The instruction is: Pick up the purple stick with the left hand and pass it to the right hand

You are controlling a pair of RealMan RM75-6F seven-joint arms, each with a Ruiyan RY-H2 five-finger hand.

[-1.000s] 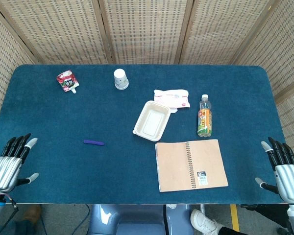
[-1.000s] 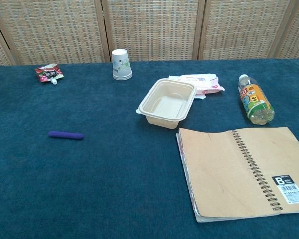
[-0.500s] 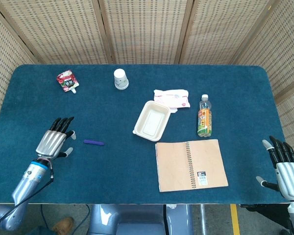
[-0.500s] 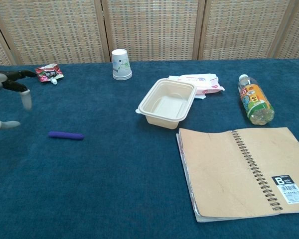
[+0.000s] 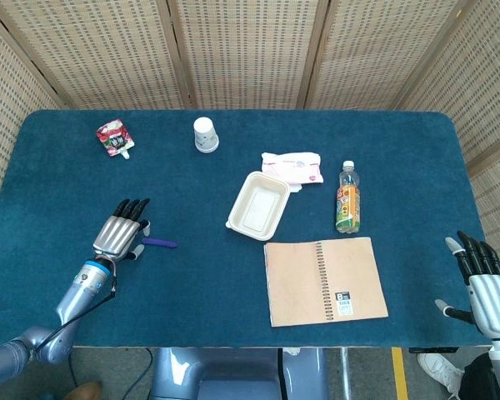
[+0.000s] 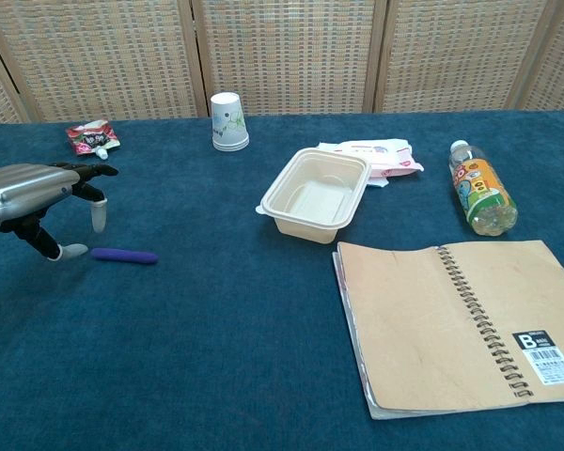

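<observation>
5 woven rattan screen panels (image 5: 250, 50) stand behind a table (image 5: 192, 292) covered in dark blue carpet-like cloth. On it lies the purple stick (image 6: 124, 255), short, slim and round-ended, flat on the cloth on the robot's left side. The left hand (image 6: 39, 193) hovers at the stick's end, fingers spread, grasping nothing. The right hand (image 5: 487, 287) is at the table's near right edge, fingers apart and holding nothing.
</observation>
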